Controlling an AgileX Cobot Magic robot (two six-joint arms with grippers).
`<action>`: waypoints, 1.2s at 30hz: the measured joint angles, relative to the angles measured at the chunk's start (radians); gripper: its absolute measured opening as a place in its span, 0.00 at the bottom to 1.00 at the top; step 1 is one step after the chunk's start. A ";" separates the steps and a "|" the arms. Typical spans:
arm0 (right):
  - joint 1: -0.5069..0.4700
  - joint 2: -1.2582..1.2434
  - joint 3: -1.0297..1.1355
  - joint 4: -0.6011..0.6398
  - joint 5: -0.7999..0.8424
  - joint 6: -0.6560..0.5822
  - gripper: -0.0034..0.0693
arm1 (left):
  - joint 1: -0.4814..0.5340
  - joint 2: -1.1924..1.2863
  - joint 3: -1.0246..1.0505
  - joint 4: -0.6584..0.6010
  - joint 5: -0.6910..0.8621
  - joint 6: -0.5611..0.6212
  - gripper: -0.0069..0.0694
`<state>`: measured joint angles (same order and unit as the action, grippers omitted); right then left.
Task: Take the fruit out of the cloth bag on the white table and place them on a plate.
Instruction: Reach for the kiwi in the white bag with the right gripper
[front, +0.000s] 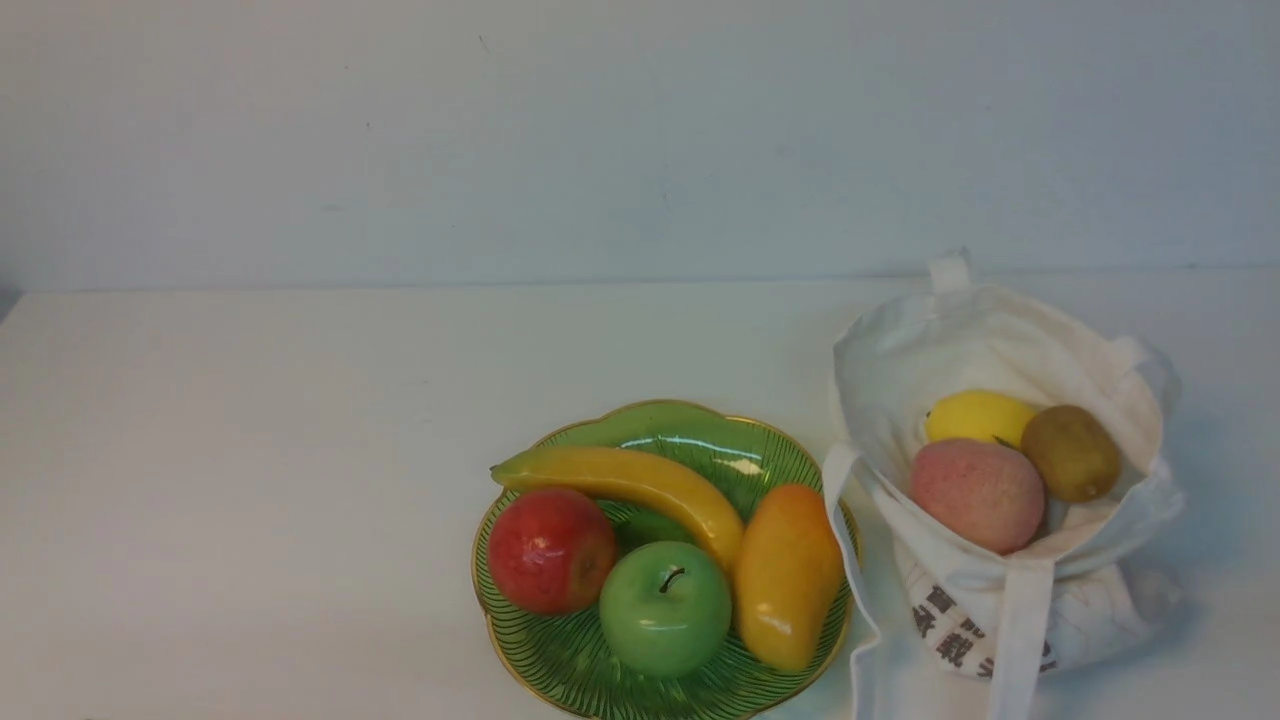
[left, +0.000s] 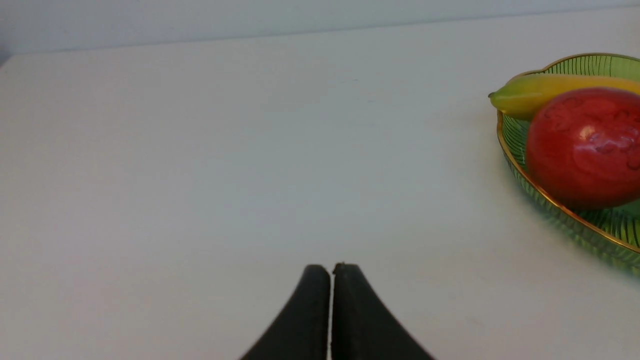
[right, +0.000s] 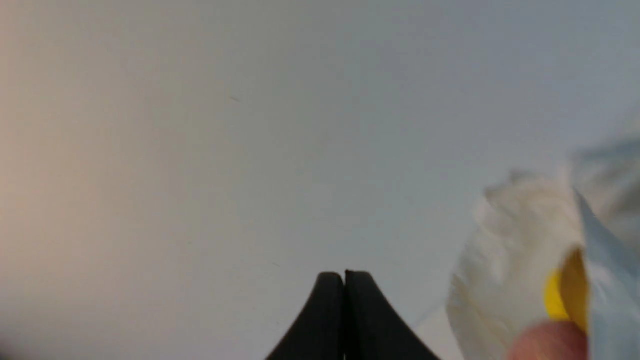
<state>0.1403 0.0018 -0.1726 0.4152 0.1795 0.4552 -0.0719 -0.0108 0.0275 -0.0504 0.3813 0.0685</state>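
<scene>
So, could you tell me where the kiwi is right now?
In the front view the kiwi lies inside the cloth bag at the right of the table, just right of the lemon and peach.

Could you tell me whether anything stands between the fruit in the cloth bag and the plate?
Only the wall and strap of the cloth bag, and its top is open. On the plate, a mango fills the side nearest the bag.

The plate (front: 560, 660) is green with dark lines and a gold rim. The cloth bag (front: 1000, 340) is off-white with dark characters. The lemon (front: 975, 415) is yellow, the kiwi (front: 1072, 452) olive-brown.
</scene>
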 joint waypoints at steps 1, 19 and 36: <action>0.000 0.022 -0.059 -0.042 0.037 -0.029 0.03 | 0.000 0.000 0.000 0.000 0.000 0.000 0.08; 0.000 1.101 -0.693 -0.328 0.712 -0.285 0.10 | 0.000 0.000 0.000 0.000 0.000 0.000 0.08; 0.003 1.725 -1.107 -0.370 0.798 -0.410 0.72 | 0.000 0.000 0.000 0.000 0.000 0.000 0.08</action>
<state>0.1434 1.7265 -1.2800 0.0454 0.9776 0.0449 -0.0719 -0.0108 0.0275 -0.0504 0.3813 0.0685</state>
